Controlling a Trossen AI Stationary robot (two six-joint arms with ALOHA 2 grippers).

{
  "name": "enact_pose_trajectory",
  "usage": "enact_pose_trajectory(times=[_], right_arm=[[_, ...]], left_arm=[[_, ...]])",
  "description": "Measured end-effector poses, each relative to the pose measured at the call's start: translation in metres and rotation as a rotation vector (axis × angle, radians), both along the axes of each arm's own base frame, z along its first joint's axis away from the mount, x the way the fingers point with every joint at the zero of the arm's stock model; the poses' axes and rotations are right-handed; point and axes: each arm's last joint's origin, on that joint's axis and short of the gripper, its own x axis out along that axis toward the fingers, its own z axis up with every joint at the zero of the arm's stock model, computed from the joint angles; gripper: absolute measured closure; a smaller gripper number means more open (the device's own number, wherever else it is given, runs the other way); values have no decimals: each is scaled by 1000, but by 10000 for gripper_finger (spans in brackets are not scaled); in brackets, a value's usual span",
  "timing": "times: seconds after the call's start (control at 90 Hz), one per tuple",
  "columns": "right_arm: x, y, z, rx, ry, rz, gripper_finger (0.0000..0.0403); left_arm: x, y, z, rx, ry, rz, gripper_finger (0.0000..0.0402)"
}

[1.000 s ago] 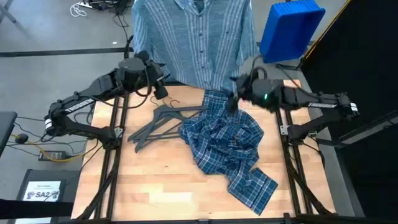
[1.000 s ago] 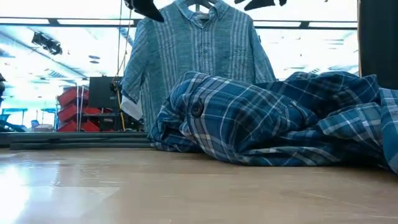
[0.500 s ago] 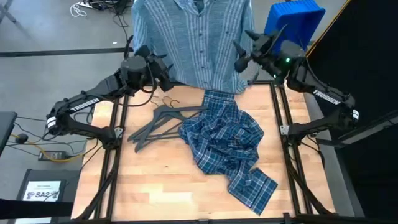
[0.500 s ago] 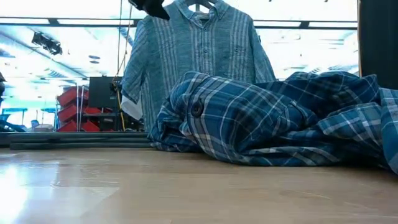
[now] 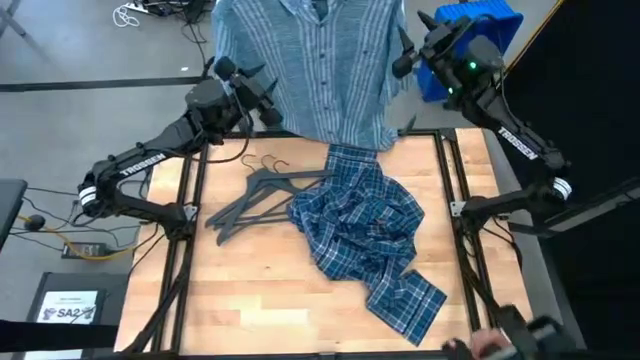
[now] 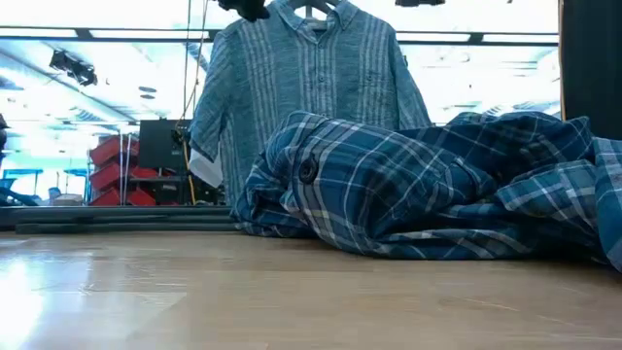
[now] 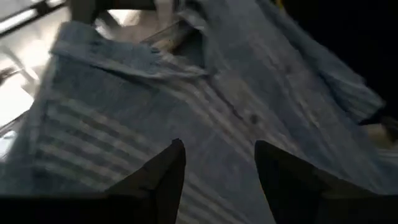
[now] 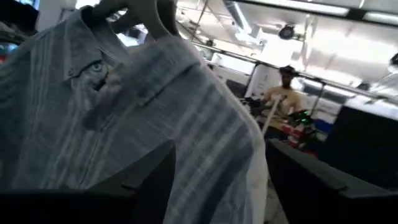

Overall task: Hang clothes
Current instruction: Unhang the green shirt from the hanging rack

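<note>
The striped shirt (image 5: pixel 310 65) is hung on a dark grey hanger (image 8: pixel 146 12) beyond the far edge of the table (image 5: pixel 260 290), with a gripper on either side of it. The left gripper (image 5: pixel 252 92) is raised just beside the shirt's lower sleeve side, its fingers (image 7: pixel 165 177) spread apart and empty, the striped cloth lying straight ahead of them. The right gripper (image 5: pixel 408 55) is lifted near the opposite shoulder, likewise parted and holding nothing. Both are probably placed there to straighten the hung shirt or to let it go.

The plaid shirt (image 5: pixel 370 235) is left crumpled on the table, well below both grippers, not yet hung. Three dark hangers (image 5: pixel 262 195) are laid just beside it, presumably for it. No white shirt can be seen.
</note>
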Motion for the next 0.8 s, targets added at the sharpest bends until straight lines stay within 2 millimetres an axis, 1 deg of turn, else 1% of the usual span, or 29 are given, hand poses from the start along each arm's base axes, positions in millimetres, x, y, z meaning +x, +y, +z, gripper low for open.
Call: enact_pose_trajectory(times=[0.067,0.167,0.222,0.367,0.456,0.644,0.711,0.8], right_arm=[[-4,-17,-4,-2,-15,-8,183],[-11,-38,-8,-27,-53,-57,179],[-15,-48,-9,-46,-86,-50,175],[-27,-71,-12,-74,-186,144,168],[-34,-88,-18,-65,-255,254,165],[-41,-128,-45,-14,-357,435,167],[-40,-140,-56,0,-374,484,168],[-33,-157,-66,63,-370,566,169]], left_arm=[[-4,8,1,9,-14,0,227],[-7,17,0,-1,-26,-102,227],[-8,21,-1,-9,-33,-138,227],[-13,30,-2,-16,-39,-118,227],[-13,34,-3,-15,-41,-108,227],[1,45,-18,-49,-3,-168,227],[6,49,-22,-52,2,-168,227],[13,55,-30,-70,21,-166,227]])
